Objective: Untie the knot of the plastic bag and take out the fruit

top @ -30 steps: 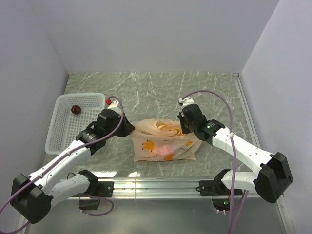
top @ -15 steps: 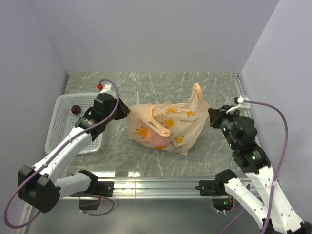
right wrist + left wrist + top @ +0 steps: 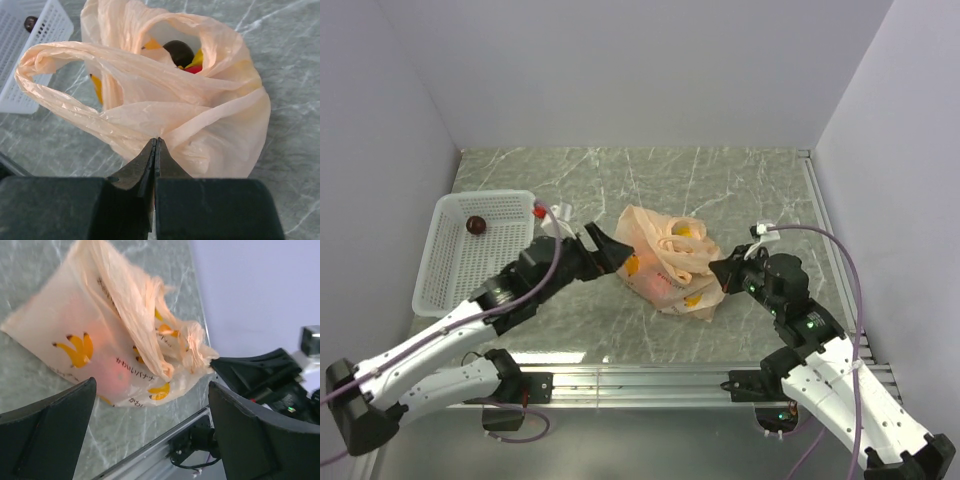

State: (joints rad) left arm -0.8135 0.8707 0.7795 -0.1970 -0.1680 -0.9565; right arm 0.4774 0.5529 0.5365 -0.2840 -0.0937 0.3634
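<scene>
When viewed from above, shows the plastic bag (image 3: 665, 262) slumped in a crumpled heap near the middle of the marble table (image 3: 750, 190), between the 2 grippers. Puts the left gripper (image 3: 609, 245) just beside the bag's left flank, fingers released and spread wide, grasping nothing. From the left wrist, frames the bag between those 2 dark fingers (image 3: 45, 430), with printed bananas (image 3: 77, 347) on the film and a reddish glow behind it. Sets the right gripper (image 3: 717, 272) against the bag's right edge, clenched on a small fold of the film. From the right wrist, shows its fingertips (image 3: 147, 160) pressed tight together right at the bulging plastic. Reveals the bag's mouth open and facing that camera, with 2 handle loops (image 3: 75, 52) lying loose and separate, 1 stretched out to the left of that view. Inside the mouth, shows the fruit (image 3: 179, 50): 1 dark maroon round piece, with red and yellow just beside it. Leaves a white basket (image 3: 445, 275) at the table's left side, well apart from the bag, holding 1 dark round fruit (image 3: 475, 225).
</scene>
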